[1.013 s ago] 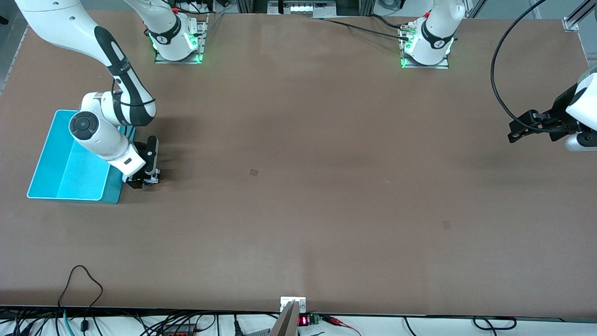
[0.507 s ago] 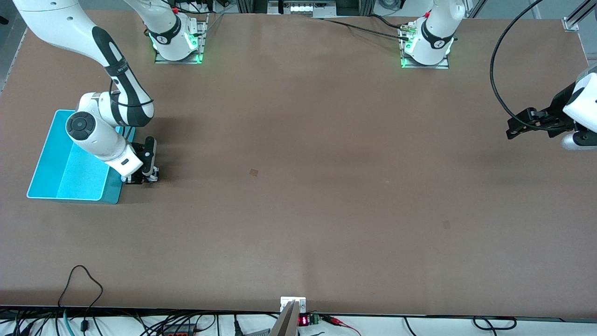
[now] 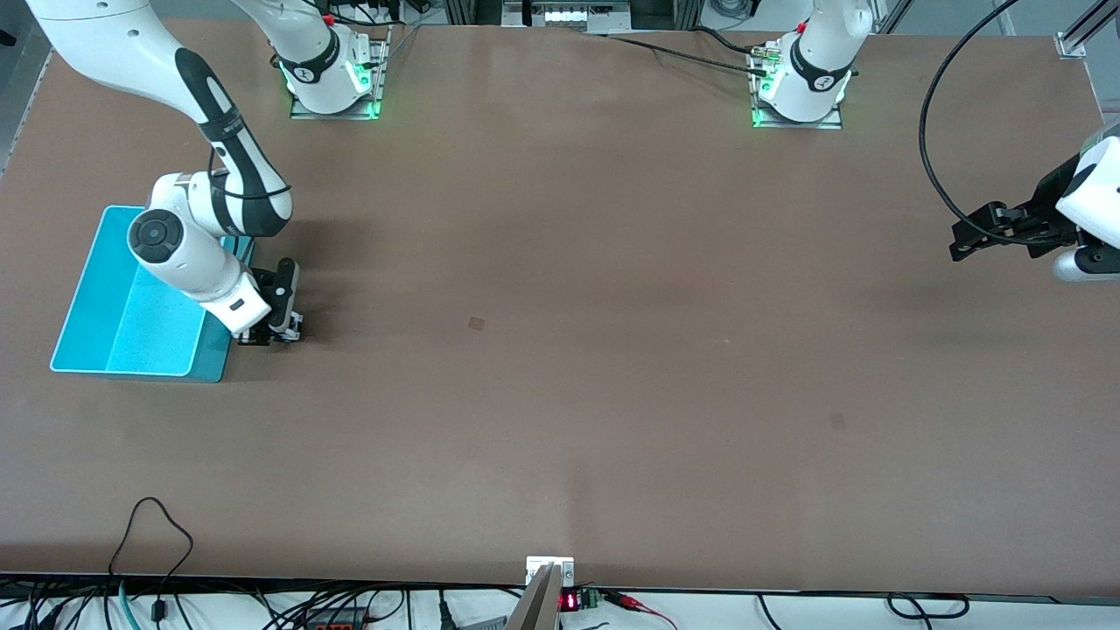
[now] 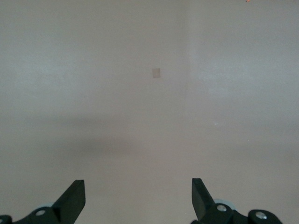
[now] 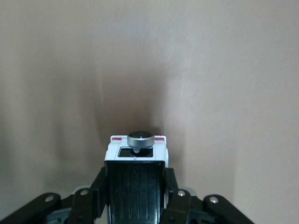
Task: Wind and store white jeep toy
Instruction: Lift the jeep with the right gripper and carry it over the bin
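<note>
Two arms share the table (image 3: 560, 367), the largest thing in view, and only the right one is at work. Beside the table's edge at the right arm's end sits the bin (image 3: 96, 289), turquoise and, where the arm does not cover it, with nothing in it. The right gripper (image 3: 267, 332) is down at the table just beside the bin's wall, its jaws clamped on the flanks of the jeep (image 5: 136, 170), which shows in the right wrist view with its black ribbed roof between the fingers (image 5: 175, 198) and a silver knob at its end. The risks, as a judgement: the hold is on smooth sides and may slip if the toy is dragged to wind it, and a lift so close to the bin could knock its wall. The left gripper (image 3: 971, 241) waits with jaws spread wide, gripping nothing, over the table's left-arm end.
</note>
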Controlling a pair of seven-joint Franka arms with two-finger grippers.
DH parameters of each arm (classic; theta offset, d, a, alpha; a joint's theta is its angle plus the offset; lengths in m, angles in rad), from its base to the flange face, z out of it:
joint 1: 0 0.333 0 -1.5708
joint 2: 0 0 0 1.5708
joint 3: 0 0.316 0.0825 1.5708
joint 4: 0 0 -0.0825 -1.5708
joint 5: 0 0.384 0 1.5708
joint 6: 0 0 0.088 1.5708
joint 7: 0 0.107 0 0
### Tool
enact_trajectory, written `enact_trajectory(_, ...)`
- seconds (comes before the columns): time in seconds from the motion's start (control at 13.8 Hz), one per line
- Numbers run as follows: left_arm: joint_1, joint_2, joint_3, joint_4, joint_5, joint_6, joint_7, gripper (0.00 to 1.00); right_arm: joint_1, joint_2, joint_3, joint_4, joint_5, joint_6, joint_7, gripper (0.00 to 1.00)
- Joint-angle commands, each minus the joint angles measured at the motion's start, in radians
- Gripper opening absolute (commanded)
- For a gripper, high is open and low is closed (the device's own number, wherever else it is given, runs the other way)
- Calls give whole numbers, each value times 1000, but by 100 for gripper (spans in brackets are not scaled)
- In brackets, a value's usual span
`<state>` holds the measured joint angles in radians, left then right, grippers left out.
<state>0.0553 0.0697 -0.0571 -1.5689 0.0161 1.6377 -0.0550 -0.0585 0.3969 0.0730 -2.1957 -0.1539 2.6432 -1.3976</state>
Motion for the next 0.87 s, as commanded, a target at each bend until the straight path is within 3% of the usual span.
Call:
enact_trajectory(0.0, -2, -14, 5, 1, -24, -15, 9, 100, -7, -32, 69, 27, 7, -55, 100, 0)
enact_trajectory(0.22, 0, -14, 5, 1, -24, -16, 7, 100, 0, -68, 105, 129, 13, -246, 210, 0)
enact_trajectory(0.43, -2, -14, 5, 1, -24, -16, 7, 100, 3, -163, 111, 188, 14, -397, 375, 0)
enact_trajectory(0.65, 0, -14, 6, 1, -24, -16, 7, 100, -32, -236, 91, 186, 27, -492, 503, 0)
enact_trajectory(0.8, 0, -13, 7, 1, -22, -16, 7, 100, -58, -253, 39, 185, 25, -525, 616, 0)
